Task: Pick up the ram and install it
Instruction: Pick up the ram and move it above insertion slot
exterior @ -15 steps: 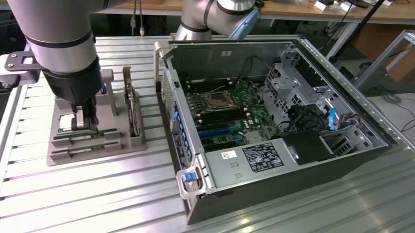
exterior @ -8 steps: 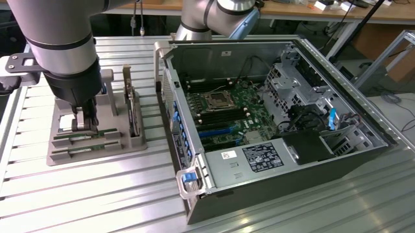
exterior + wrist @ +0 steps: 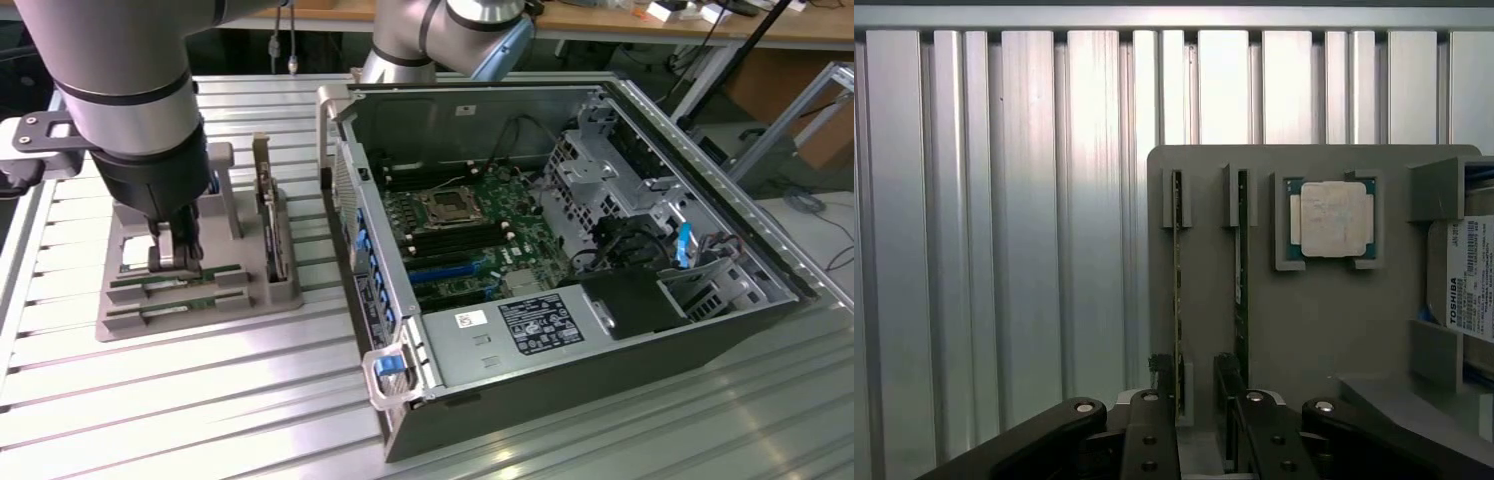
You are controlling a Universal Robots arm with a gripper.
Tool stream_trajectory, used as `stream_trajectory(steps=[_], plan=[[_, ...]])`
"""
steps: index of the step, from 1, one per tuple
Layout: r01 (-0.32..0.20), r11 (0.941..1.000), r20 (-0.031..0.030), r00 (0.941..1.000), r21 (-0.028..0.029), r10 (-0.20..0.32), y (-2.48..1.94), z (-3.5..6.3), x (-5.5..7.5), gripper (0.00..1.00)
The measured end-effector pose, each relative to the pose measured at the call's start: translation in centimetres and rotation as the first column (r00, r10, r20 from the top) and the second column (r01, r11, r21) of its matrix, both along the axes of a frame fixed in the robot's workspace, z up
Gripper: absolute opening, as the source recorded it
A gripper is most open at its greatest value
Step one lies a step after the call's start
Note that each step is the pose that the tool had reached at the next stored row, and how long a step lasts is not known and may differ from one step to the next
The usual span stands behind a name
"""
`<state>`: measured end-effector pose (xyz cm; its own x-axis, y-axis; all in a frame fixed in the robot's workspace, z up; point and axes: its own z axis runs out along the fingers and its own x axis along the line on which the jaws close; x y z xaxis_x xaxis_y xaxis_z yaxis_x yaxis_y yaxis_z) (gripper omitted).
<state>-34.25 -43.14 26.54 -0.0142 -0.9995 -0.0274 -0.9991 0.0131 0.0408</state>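
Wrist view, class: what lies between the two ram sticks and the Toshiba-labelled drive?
In the wrist view, the square processor chip sits in a grey holder recess between the ram sticks and the drive.

Ram (image 3: 1241, 290) in holder (image 3: 1314, 320) — holder beside computer case (image 3: 601, 420)

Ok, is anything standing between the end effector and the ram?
Nothing visible does. The open end effector is down at the grey holder, its fingers at one end of the ram, with no object between.

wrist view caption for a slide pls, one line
Open gripper at the end of one ram stick, a second ram stick and a processor chip beside it in the gray holder.
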Motion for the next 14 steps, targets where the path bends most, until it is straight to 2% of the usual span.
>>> stream_trajectory(steps=[14], plan=[[-0.001, 1.0, 0.0001, 1.0, -0.0011, 0.001, 0.0, -0.55, 0.0, 0.3]])
